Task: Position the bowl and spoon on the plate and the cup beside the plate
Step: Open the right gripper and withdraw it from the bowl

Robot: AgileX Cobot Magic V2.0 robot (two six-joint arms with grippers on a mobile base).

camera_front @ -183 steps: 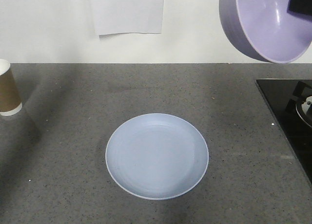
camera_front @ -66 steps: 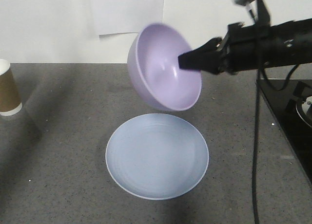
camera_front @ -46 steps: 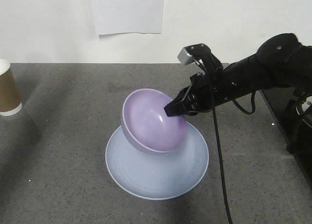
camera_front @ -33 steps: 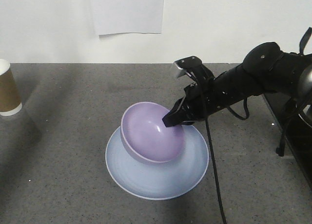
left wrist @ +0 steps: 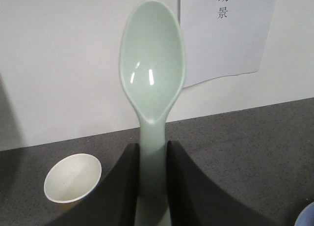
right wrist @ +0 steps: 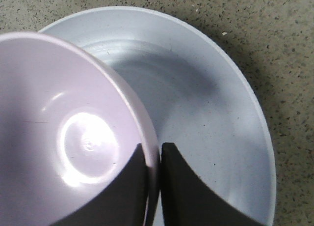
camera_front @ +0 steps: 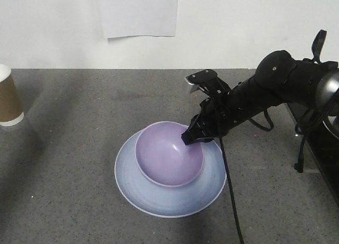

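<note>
Above the speckled grey counter [camera_front: 63, 191], by a white wall [camera_front: 53, 26], right pincer [right wrist: 153, 150] grips bowl [camera_front: 167, 154]; left pincer [left wrist: 153, 152] grips spoon [left wrist: 152, 73].

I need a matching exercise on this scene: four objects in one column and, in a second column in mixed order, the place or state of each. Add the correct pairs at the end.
Objects
1. bowl
2. spoon
3. plate
4. cup

Place or state
A. stands at the far left of the front view
B. rim pinched by the right gripper
C. handle held upright by the left gripper
D. lies on the counter, under another object

Pairs: 1-B, 2-C, 3-D, 4-A
</note>
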